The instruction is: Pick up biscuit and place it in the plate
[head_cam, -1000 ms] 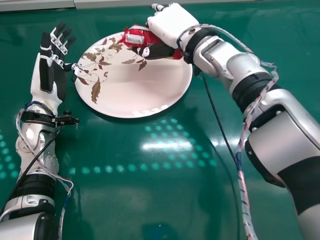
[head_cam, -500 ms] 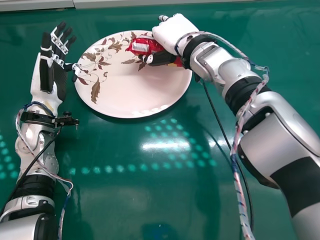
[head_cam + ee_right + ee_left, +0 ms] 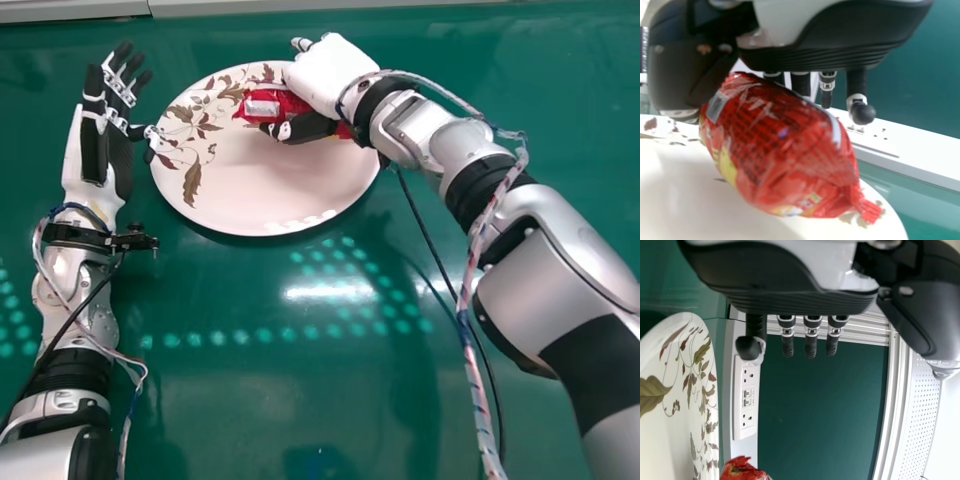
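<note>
Compared with a moment ago, my right hand (image 3: 325,75) is farther left, and the biscuit (image 3: 262,107) goes together with it. I grasp the biscuit between thumb and fingers, over the plate (image 3: 270,190). My left hand (image 3: 93,140) is released, fingers straight, beside the plate.

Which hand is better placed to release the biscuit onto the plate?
Right, I'd judge: the right hand has the red biscuit packet between thumb and fingers, over the plate. The left hand is open and empty.
</note>
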{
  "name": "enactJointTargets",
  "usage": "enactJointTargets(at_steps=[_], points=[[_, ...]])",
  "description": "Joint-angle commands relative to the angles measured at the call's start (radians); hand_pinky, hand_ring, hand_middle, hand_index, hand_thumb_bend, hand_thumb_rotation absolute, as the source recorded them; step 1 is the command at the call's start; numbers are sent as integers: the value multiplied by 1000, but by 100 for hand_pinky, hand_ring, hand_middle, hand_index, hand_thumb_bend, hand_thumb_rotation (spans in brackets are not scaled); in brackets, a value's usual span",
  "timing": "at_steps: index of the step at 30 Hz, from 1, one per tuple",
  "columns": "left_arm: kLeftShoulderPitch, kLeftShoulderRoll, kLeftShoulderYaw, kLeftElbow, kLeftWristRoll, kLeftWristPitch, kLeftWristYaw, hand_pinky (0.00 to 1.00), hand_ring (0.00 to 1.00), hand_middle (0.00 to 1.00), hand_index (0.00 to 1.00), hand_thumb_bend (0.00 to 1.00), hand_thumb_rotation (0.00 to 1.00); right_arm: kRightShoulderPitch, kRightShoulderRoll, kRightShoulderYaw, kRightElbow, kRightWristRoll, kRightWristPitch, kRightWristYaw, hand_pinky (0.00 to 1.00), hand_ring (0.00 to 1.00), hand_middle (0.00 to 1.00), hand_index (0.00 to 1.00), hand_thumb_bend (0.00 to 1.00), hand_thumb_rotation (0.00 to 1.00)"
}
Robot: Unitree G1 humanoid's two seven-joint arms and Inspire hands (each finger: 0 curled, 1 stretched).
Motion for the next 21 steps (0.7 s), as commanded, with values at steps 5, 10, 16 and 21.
enactJointTargets(at_steps=[5,10,16,21], points=[[49,-34,7,61,-27,-15,-21,0,100,100,100,100,93,-43,1,21,-18,-8,-38,-66,5,8,39,48,51,0],[46,-34,8,67,-28,-19,-25,0,100,100,100,100,94,-49,18,20,-15,-4,-60,-89,5,8,46,47,52,0],[57,-30,2,46,-6,-24,6,0,100,100,100,100,95,-54,35,2,-3,18,-34,-51,5,9,43,48,52,0],[61,-30,1,46,-5,-29,10,0,100,100,100,100,95,-59,39,-9,0,41,45,71,56,69,78,81,85,36]])
